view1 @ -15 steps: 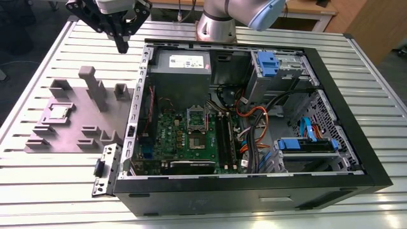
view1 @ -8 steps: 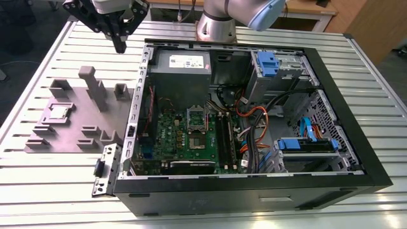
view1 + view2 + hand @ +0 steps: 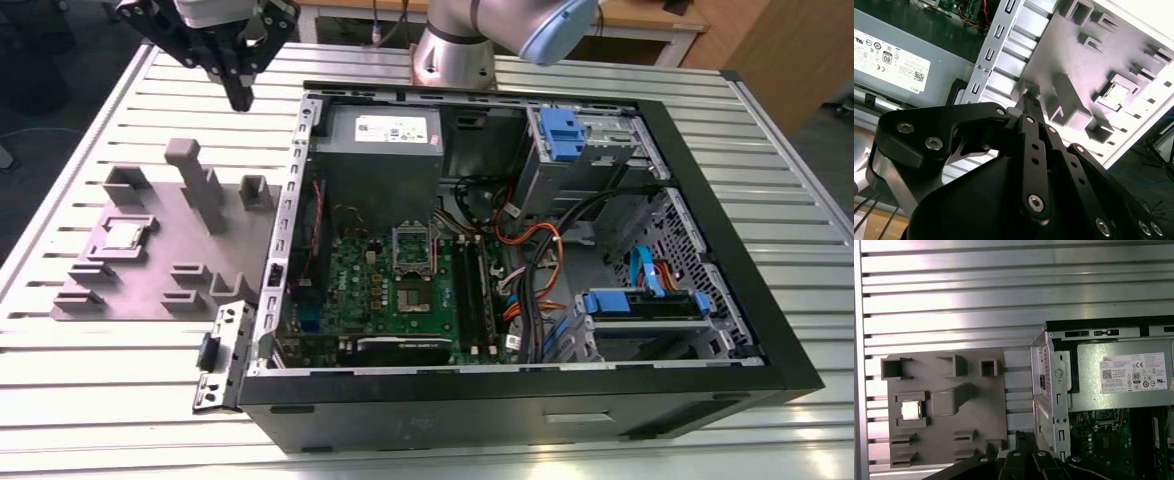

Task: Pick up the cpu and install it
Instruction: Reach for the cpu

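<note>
Slatted metal worktop [image 3: 80,420] carries the open computer case [image 3: 534,400] nearest in the exterior view, with the socket [image 3: 411,250] inside on the board. Toward that view's left, the grey fixture plate [image 3: 134,288] has the cpu [image 3: 123,233] seated in its pocket, untouched. Your pincer [image 3: 242,95] hangs farthest back, well apart from it, clenched on nothing. Pick not yet begun, I judge; it calls for the pincer released and squared over the chip.

The arm [image 3: 481,40] and the upper part of the gripper [image 3: 242,92] get chopped by the exterior view's top edge. In the second wrist view the gripper body covers a chunk of the fixture plate [image 3: 1069,55]. And the computer case [image 3: 1104,365] runs off the first wrist view's edge.
</note>
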Controlling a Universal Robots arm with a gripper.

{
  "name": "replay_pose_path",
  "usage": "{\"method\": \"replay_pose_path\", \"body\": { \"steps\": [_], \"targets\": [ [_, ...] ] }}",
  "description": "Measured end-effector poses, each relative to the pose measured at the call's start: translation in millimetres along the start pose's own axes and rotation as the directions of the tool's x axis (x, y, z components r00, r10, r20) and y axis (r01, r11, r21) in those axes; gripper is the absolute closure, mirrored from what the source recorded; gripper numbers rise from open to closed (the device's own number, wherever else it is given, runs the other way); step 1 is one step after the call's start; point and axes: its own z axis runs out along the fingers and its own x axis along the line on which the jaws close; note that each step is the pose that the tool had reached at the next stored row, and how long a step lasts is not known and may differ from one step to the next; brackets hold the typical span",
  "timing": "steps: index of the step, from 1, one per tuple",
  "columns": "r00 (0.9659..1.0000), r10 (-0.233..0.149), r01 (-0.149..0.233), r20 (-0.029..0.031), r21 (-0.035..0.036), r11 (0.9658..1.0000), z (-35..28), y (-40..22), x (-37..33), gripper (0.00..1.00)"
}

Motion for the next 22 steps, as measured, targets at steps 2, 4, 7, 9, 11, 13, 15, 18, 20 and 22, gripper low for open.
{"method": "replay_pose_path", "body": {
  "steps": [2, 4, 7, 9, 11, 13, 15, 18, 20, 22],
  "targets": [
    [1.0, 0.0, 0.0, 0.0, 0.0, 1.0, 0.1, -0.1, 1.6, 0.89],
    [1.0, 0.0, 0.0, 0.0, 0.0, 1.0, 0.2, -0.4, 4.7, 0.89],
    [1.0, 0.0, 0.0, 0.0, 0.0, 1.0, 0.3, -0.9, 11.4, 0.89],
    [1.0, 0.0, 0.0, 0.0, 0.0, 1.0, 0.4, -1.3, 16.6, 0.89],
    [1.0, 0.0, 0.0, 0.0, 0.0, 1.0, 0.4, -1.7, 22.3, 0.89],
    [1.0, 0.0, 0.0, 0.0, 0.0, 1.0, 0.4, -2.2, 27.8, 0.89],
    [1.0, -0.001, 0.001, -0.0001, 0.0, 1.0, 0.4, -2.5, 31.4, 0.89],
    [1.0, -0.004, 0.004, -0.0002, -0.0001, 1.0, 0.6, -2.8, 35.4, 0.89],
    [1.0, -0.005, 0.005, -0.0002, -0.0002, 1.0, 0.6, -3.1, 39.2, 0.89],
    [1.0, -0.006, 0.006, -0.0002, -0.0002, 1.0, 0.6, -3.5, 43.9, 0.89]
  ]
}}
